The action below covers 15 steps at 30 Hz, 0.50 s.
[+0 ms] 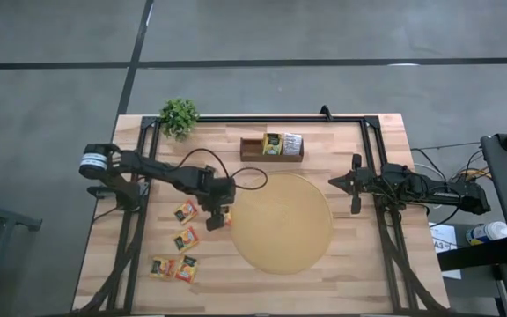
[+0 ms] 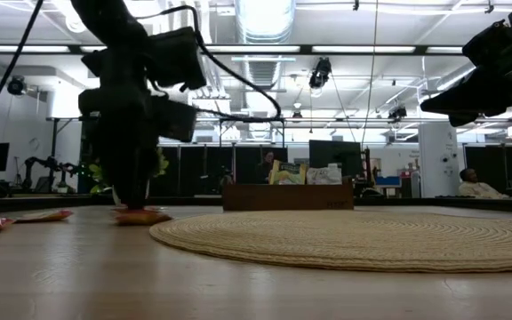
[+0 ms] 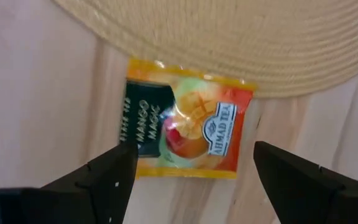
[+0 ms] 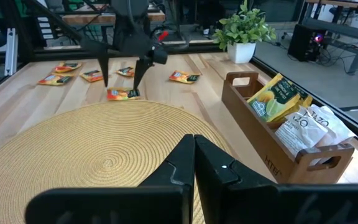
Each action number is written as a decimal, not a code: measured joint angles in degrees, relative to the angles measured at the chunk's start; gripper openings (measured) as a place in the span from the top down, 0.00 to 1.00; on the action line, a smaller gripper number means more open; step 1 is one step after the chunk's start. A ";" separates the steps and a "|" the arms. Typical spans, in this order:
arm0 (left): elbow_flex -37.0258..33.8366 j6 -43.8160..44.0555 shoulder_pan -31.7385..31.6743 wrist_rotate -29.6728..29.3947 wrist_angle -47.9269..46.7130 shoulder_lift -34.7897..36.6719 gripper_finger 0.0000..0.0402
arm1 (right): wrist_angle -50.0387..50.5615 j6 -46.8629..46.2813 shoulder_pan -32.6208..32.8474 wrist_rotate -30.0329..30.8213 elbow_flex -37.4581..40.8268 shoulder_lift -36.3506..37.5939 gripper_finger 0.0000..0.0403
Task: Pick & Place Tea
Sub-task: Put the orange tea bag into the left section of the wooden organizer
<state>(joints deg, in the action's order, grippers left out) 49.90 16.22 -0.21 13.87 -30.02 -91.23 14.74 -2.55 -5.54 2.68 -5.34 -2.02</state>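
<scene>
A yellow-orange tea sachet with a dark label lies flat on the wooden table, just off the edge of the round tan mat. My left gripper points down over it, open, one finger on each side of the sachet; I see no touch. Several more tea sachets lie flat on the table to the left of it. My right gripper waits shut at the mat's right side, holding nothing.
A brown wooden tray stands past the mat's far edge, holding a yellow-green sachet and white ones. A small potted plant sits at the far left corner. A black frame runs along the table's sides.
</scene>
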 joint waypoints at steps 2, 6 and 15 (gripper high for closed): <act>-0.46 0.36 0.45 0.05 0.12 -0.76 0.22 | 0.00 0.00 0.01 -0.02 0.00 0.00 0.98; -0.41 0.14 0.96 0.07 2.81 -2.23 0.22 | 0.00 0.00 0.00 0.00 0.00 0.00 0.98; -0.31 -0.11 1.32 -5.33 8.58 -6.45 0.23 | 0.00 0.00 0.01 -0.01 0.00 0.00 0.98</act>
<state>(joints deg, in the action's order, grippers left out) 49.58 16.11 1.10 8.54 -21.44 -97.68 14.74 -2.55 -5.53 2.67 -5.34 -2.02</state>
